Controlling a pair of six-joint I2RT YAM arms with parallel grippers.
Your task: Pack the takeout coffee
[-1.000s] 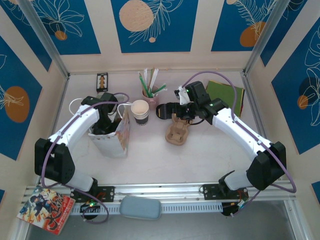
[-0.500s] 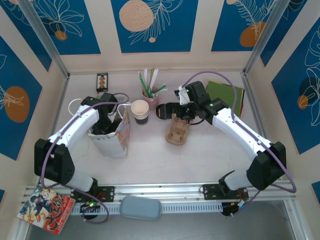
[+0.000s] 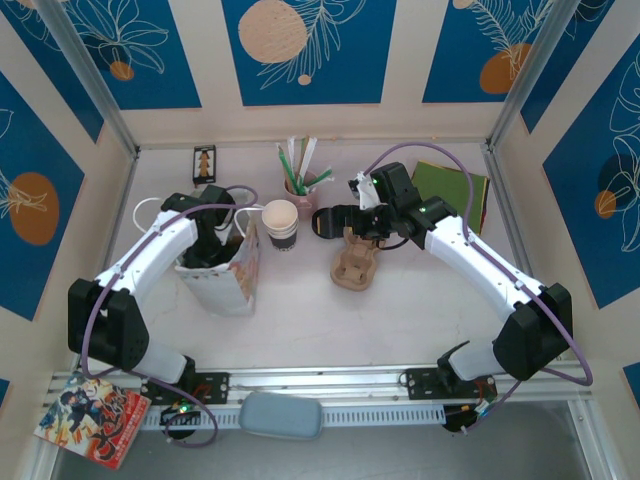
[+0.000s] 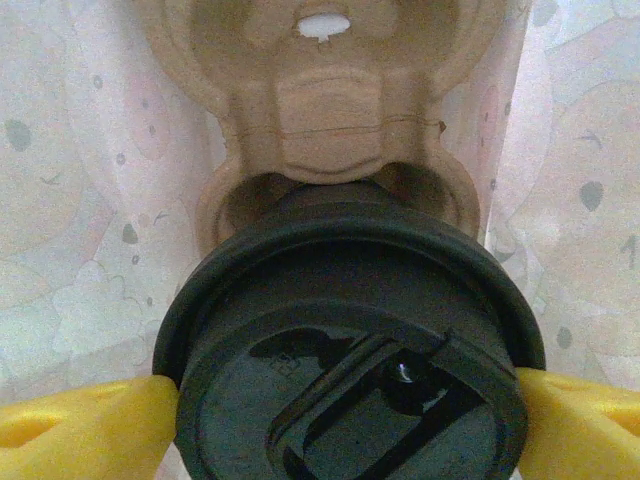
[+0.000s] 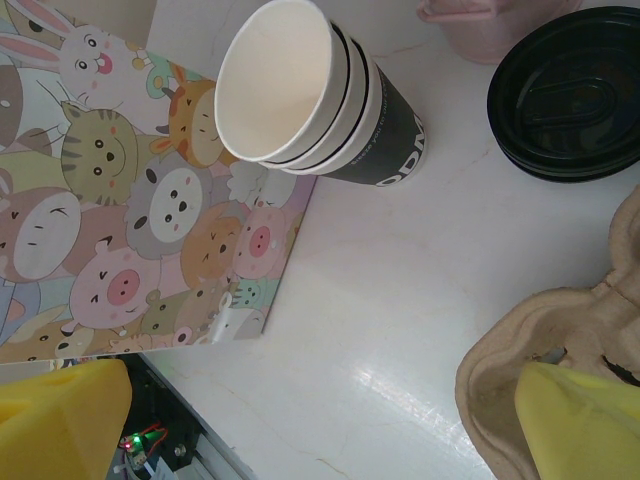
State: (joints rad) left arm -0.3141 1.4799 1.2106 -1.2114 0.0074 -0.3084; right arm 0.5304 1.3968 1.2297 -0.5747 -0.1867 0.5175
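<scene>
So the takeout coffee (image 4: 350, 330) is down inside the white paper bag (image 3: 240, 285) on the left side of the tabletop (image 3: 420, 300). From the left wrist camera you mostly see its black lid. The cup looks to be sitting in the near socket of a pulp carrier (image 4: 325, 110) at the bottom of the bag, with the printed bag walls close on both sides.

The left claw (image 4: 347, 408) is reaching down into the bag with a yellow finger on each side of the lid, right at its rim. They're spread wide, but honestly I can't tell if they're pinching the lid or are just off it.

The right claw (image 5: 320, 420) is wide open with nothing in it. It hangs over a second carrier (image 3: 355, 268) in the middle of the tabletop, near the lidless cups (image 5: 300, 90) and the loose black lids (image 5: 570, 95).

My read is we're at the let-go stage, since the coffee is basically packed. Next the left claw needs to clear the lid on both sides, then come straight up out of the bag. I'd worry about a finger catching the lid rim and tipping the cup, or the arm dragging a bag wall on the way out.
</scene>
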